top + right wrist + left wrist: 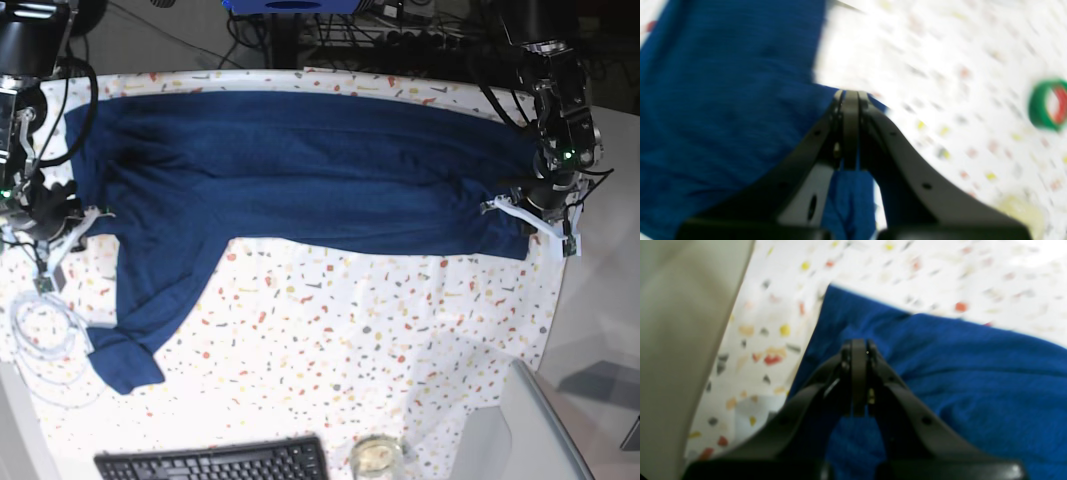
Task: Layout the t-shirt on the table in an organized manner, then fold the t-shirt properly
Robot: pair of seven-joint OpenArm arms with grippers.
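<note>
I see the t-shirt (300, 190) stretched across the far half of the table (380, 340), one sleeve trailing toward the near left. My left gripper (858, 343) has its jaws fully closed, empty above the navy cloth at the shirt's right edge. My right gripper (850, 95) is likewise shut and empty above the fabric at the left edge. A roll of green tape (1048, 104) lies on the table, well apart from the shirt

left pincer (858, 343) closed, jaws pressed together, right pincer (850, 95) likewise — arms spread wide apart
</note>
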